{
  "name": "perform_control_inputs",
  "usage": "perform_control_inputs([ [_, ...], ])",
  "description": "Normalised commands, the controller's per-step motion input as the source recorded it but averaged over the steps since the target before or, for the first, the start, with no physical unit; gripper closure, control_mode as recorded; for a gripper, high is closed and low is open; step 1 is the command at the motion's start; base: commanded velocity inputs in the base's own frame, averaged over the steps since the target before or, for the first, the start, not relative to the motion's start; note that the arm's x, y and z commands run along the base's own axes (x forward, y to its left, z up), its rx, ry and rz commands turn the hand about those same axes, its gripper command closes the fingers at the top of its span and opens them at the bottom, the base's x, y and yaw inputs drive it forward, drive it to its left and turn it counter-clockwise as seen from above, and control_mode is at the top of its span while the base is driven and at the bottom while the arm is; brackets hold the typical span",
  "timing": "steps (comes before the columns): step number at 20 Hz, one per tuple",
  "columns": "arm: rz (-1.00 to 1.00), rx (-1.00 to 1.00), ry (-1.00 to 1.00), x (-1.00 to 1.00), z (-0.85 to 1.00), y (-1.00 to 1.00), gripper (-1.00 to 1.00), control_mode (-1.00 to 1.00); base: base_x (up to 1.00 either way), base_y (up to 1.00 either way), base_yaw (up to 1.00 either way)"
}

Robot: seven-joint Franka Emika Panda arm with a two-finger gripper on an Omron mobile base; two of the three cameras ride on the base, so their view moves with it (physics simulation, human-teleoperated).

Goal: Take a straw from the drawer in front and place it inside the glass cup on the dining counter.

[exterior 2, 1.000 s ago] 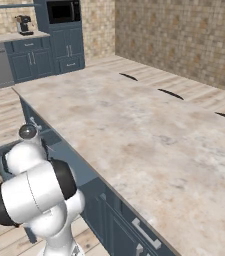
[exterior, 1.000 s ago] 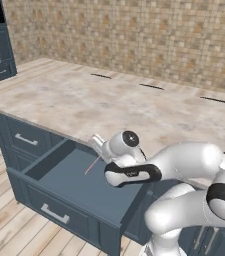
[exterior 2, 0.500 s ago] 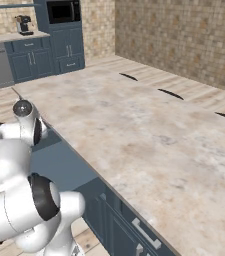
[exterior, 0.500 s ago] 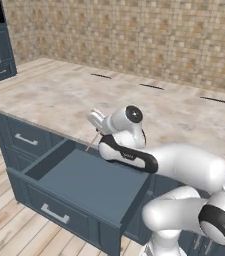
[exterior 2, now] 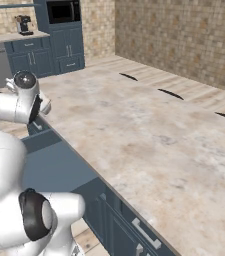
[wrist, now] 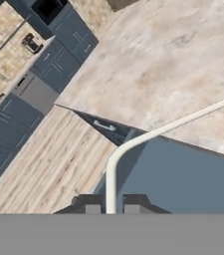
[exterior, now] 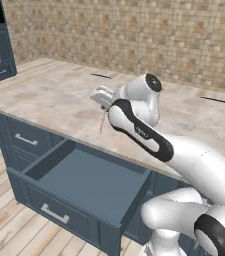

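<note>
Above the open drawer, pincer clenched on the straw, which in the hand view appears pale and bent, rising from between the fingertips. Seen from the left base, straw dangling thin and reddish over the edge of the dining worktop. Carrying step under way, by judgement. Glass cup unseen; next needed: finding it along the worktop, then lowering the straw upright into it.

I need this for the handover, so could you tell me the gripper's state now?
Gripper: shut on the straw, above the open drawer.
</note>
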Motion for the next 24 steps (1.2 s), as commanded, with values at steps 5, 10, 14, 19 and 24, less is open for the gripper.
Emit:
perform_control_inputs([
  [5,0.40,-0.15,-0.10,-0.75,0.61,-0.60,1.00,-1.00,0.00,0.00,0.00],
  [10,0.35,-0.21,-0.04,-0.86,0.22,-0.41,1.00,-1.00,0.00,0.00,0.00],
  [14,0.21,-0.21,0.00,-0.64,0.08,-0.13,1.00,-1.00,0.00,0.00,0.00],
  [19,0.00,-0.10,0.00,-0.29,0.06,0.00,1.00,-1.00,0.00,0.00,0.00],
  [24,-0.01,-0.02,0.00,-0.13,0.00,0.00,1.00,-1.00,0.00,0.00,0.00],
])
